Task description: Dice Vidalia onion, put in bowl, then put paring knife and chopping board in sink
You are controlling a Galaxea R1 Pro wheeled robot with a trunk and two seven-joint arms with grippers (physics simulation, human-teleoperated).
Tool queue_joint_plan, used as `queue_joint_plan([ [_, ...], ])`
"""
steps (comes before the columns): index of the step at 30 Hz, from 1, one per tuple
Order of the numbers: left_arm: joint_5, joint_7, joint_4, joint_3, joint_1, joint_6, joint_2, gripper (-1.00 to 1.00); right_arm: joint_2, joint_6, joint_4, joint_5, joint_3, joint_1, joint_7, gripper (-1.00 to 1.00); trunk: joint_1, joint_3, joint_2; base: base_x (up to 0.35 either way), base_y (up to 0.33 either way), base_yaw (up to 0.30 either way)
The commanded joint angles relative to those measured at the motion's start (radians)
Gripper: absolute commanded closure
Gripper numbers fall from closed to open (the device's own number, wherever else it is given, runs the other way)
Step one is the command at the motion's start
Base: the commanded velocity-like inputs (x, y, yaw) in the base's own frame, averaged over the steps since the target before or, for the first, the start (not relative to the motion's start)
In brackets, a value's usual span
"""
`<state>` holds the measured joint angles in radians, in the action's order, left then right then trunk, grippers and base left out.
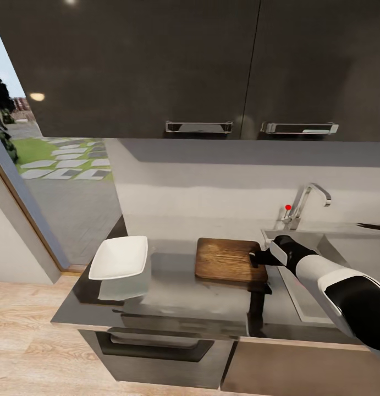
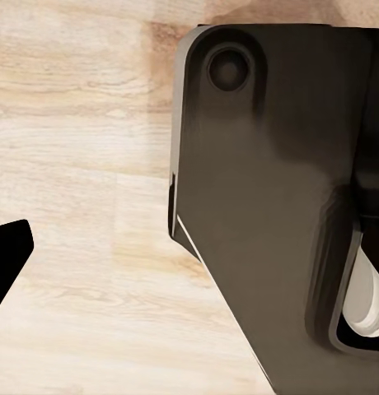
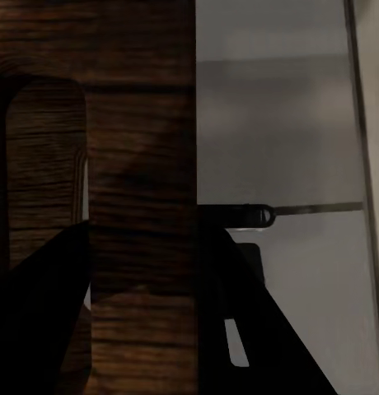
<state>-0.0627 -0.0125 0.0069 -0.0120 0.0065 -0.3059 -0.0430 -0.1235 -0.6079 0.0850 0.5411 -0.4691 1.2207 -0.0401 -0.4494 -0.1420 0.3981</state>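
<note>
- Right gripper [image 1: 257, 257]: black fingers straddle the near-sink edge of the chopping board [image 1: 225, 259]; a firm clamp can't be told.
- Board: streaky brown wood, rounded corners, flat on glossy grey countertop [image 1: 173, 300].
- White squarish bowl [image 1: 119, 257] sits well apart.
- Steel sink [image 1: 299, 291] adjoins the board.
- Left gripper [image 2: 4, 263]: state unclear.

Brown, streaky-grained board [image 1: 225, 258] on a glossy grey bench [image 1: 173, 302]; white bowl [image 1: 119, 257]; black fingers [image 1: 258, 257] (red knob [image 1: 288, 207] by the chrome tap [image 1: 308, 201]).
</note>
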Motion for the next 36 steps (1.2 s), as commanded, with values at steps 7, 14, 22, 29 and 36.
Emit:
queue_joint_plan([
  [7, -0.006, -0.001, 0.001, 0.000, 0.000, -0.004, 0.000, -1.00, -0.001, -0.006, 0.002, 0.011, -0.006, 0.000, -0.004, 1.00, -0.001, -0.002, 0.002, 0.000, 0.000, 0.000],
  [14, -0.006, -0.001, 0.001, 0.000, 0.000, -0.004, 0.000, -1.00, -0.002, -0.011, 0.001, 0.013, -0.006, 0.000, 0.001, 1.00, -0.001, -0.002, 0.002, 0.000, 0.000, 0.000],
  [22, -0.006, -0.001, 0.001, 0.000, 0.000, -0.004, 0.000, -1.00, -0.003, -0.012, 0.000, 0.012, -0.006, 0.000, 0.004, 1.00, -0.001, -0.002, 0.002, 0.000, 0.000, 0.000],
  [29, -0.006, -0.001, 0.001, 0.000, 0.000, -0.004, 0.000, -1.00, -0.004, -0.012, -0.003, 0.009, -0.008, 0.000, 0.006, 1.00, -0.001, -0.002, 0.002, 0.000, 0.000, 0.000],
  [36, -0.006, -0.001, 0.001, 0.000, 0.000, -0.004, 0.000, -1.00, -0.004, -0.012, -0.004, 0.008, -0.009, 0.000, 0.030, 1.00, -0.001, -0.002, 0.002, 0.000, 0.000, 0.000],
])
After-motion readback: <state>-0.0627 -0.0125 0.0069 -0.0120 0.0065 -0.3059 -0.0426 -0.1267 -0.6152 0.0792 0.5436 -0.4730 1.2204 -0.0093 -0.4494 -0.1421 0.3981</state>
